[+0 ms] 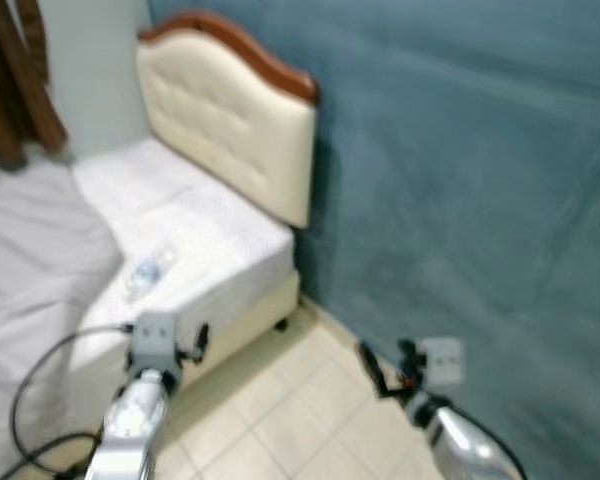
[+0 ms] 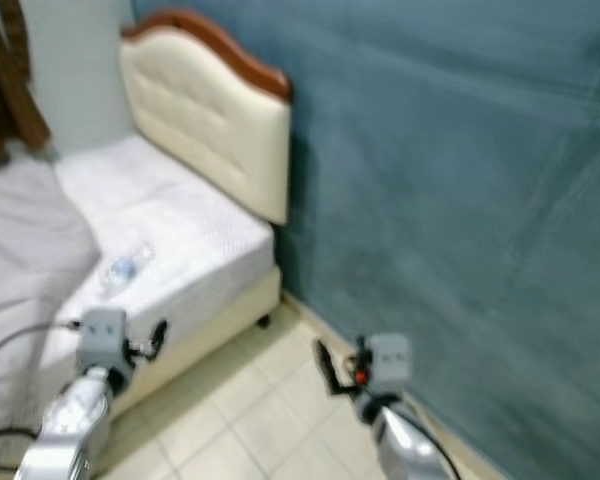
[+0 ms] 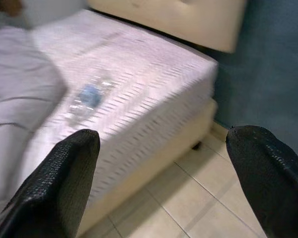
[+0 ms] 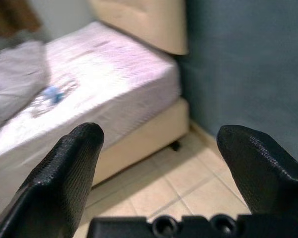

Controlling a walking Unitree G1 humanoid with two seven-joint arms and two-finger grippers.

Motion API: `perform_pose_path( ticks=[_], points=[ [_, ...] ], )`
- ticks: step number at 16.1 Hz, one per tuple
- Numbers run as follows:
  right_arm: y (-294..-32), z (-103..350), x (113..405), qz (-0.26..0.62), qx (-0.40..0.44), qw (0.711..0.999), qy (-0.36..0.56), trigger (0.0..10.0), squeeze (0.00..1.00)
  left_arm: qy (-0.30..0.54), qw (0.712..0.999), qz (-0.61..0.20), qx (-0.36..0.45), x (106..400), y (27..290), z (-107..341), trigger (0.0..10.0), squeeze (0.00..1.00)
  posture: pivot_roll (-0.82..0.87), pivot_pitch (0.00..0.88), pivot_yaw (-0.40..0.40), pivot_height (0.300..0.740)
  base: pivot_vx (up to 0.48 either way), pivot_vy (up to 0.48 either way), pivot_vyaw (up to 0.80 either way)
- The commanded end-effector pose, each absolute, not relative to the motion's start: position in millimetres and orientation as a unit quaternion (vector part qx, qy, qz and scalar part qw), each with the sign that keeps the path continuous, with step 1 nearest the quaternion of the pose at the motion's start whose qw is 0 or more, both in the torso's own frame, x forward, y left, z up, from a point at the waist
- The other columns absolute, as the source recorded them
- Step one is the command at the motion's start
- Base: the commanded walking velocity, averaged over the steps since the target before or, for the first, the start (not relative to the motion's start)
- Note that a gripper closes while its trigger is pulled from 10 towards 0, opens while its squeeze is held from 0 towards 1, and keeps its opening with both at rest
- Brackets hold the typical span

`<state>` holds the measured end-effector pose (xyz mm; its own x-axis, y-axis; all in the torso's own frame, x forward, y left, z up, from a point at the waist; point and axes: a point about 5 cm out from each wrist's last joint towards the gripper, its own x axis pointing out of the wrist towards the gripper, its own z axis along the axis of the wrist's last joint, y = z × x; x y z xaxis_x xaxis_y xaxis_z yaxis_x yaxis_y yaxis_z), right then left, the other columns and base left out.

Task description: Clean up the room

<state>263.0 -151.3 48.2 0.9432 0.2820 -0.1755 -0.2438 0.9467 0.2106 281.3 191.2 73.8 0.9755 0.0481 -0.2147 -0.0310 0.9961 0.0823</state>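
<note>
1 clear plastic water bottle (image 1: 148, 270) with a blue label lies on its side on the white mattress of the bed (image 1: 210, 235), close to the edge of a rumpled grey blanket (image 1: 30, 260) that covers the robot's-left part of the bed. The bottle looks empty or nearly so, though the blur makes its contents hard to judge. That is the 1 loose item on the bed.

The bed has 1 cream padded headboard (image 1: 225, 110) with a brown wooden top rail, standing against a teal wall (image 1: 480, 180). Brown curtains (image 1: 15, 80) hang in the far corner, in the head views. Beige tiled floor (image 1: 300, 410) runs between the bed and the wall.

Both arms are raised in front of the robot, 2 grippers, neither holding anything. The left gripper (image 1: 195, 343) hovers beside the mattress edge, well short of the bottle; in its wrist view its fingers (image 3: 64, 178) stand wide apart, with the bottle (image 3: 87, 96) on the mattress beyond the left fingertip. The right gripper (image 1: 375, 370) hangs over the floor near the wall, its fingers (image 4: 69, 168) also spread wide, with the bed corner and floor tiles between them.

The right wrist view catches the bottle (image 4: 50, 94) as a small blue smear farther off. The head views show 1 black cable (image 1: 40, 390) looping beside the left arm. Every view is motion-blurred.
</note>
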Motion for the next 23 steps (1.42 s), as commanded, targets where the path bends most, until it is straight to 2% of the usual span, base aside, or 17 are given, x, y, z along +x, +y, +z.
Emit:
perform_pose_path(
  ticks=[1, 2, 3, 4, 7, 23],
  points=[
    [-161.5, 49.9, 263.1, 0.124, 0.081, 0.984, 0.101, 10.0, 0.00, 0.108, 0.994, 0.012, 0.032, 284.1, 181.9, 75.4, 10.0, 0.55, -0.02, 0.000, -0.018, 0.740, 0.480, 0.000, 0.55],
    [-163.2, 49.3, 263.4, 0.123, 0.071, 0.984, 0.104, 10.0, 0.00, 0.111, 0.993, 0.019, 0.025, 283.9, 182.0, 74.0, 10.0, 0.57, -0.02, 0.000, -0.021, 0.740, 0.480, 0.000, 0.55],
    [-164.8, 49.0, 264.1, 0.122, 0.066, 0.985, 0.105, 10.0, 0.00, 0.111, 0.993, 0.023, 0.032, 284.3, 182.4, 73.8, 10.0, 0.45, -0.02, 0.000, -0.025, 0.740, 0.480, 0.000, 0.59],
    [-166.8, 49.8, 265.4, 0.116, 0.064, 0.986, 0.102, 10.0, 0.00, 0.112, 0.992, 0.028, 0.049, 285.4, 183.0, 73.9, 10.0, 0.00, -0.02, 0.000, -0.026, 0.740, 0.461, 0.000, 0.60],
    [-167.4, 51.4, 268.8, 0.111, 0.062, 0.987, 0.101, 10.0, 0.00, 0.094, 0.994, 0.012, 0.054, 288.0, 182.9, 79.1, 10.0, 0.00, -0.01, 0.000, -0.029, 0.740, 0.091, 0.000, 0.00],
    [-156.2, 49.0, 267.1, 0.106, 0.054, 0.989, 0.092, 10.0, 0.00, 0.092, 0.994, 0.000, 0.051, 297.6, 187.3, 82.0, 10.0, 0.00, -0.02, 0.000, -0.004, 0.740, 0.447, 0.000, -0.10]
  ],
)
